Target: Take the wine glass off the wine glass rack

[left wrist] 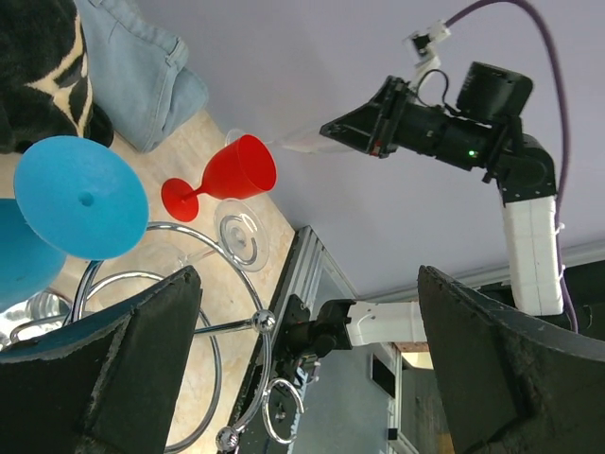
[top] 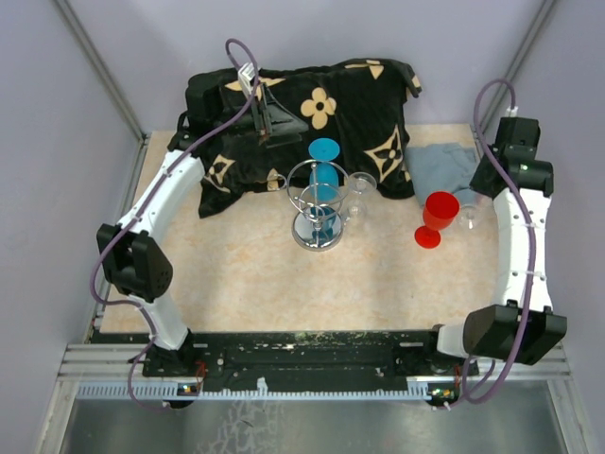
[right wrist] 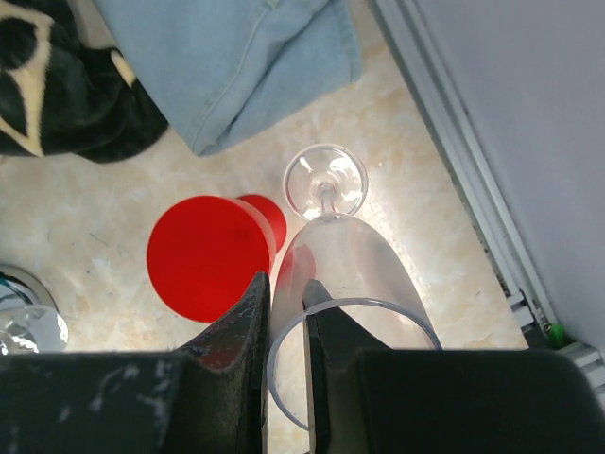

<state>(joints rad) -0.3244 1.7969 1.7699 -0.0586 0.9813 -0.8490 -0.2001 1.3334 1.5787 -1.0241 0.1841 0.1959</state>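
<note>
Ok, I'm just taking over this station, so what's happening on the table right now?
The right gripper pinches the rim of a clear wine glass beside a red glass, off to the side of the wine glass rack. The left gripper hangs open behind the rack, holding nothing. A blue glass hangs on the rack.

No legible text, labels, brands, numbers, signs on anything

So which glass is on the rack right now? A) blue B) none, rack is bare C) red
A: in the top view the blue wine glass hangs foot-up inside the wire loops of the wine glass rack, while the red glass stands well off to one side.
</note>
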